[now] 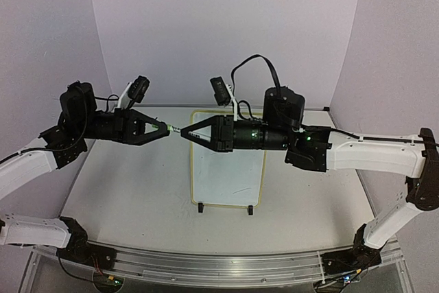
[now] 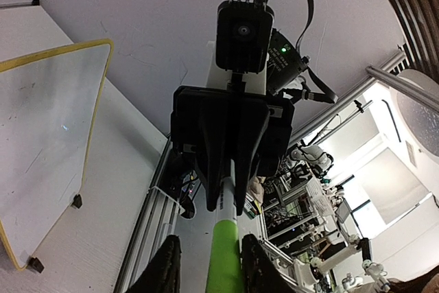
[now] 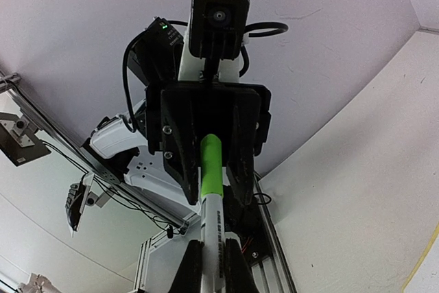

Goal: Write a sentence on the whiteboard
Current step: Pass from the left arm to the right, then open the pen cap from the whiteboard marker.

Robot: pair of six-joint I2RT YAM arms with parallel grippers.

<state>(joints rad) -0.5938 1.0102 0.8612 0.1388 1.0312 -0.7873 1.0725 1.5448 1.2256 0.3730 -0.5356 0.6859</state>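
Note:
The whiteboard (image 1: pixel 226 169), white with a thin yellow frame and two black clip feet, stands on the table behind the grippers. It also shows in the left wrist view (image 2: pixel 48 135). No green sentence shows on it, only faint marks. A marker (image 1: pixel 175 130) with a white body (image 3: pixel 209 238) and green cap (image 2: pixel 226 259) hangs level between the grippers. My right gripper (image 1: pixel 184 133) (image 3: pixel 211 241) is shut on the white body. My left gripper (image 1: pixel 167 127) (image 2: pixel 212 238) straddles the cap, slightly open, with a gap on one side.
Grey table (image 1: pixel 123 183) with purple walls behind and at the sides. An aluminium rail (image 1: pixel 219 265) runs along the near edge by the arm bases. A yellow corner of the board's frame (image 3: pixel 425 259) shows at the right wrist view's lower right.

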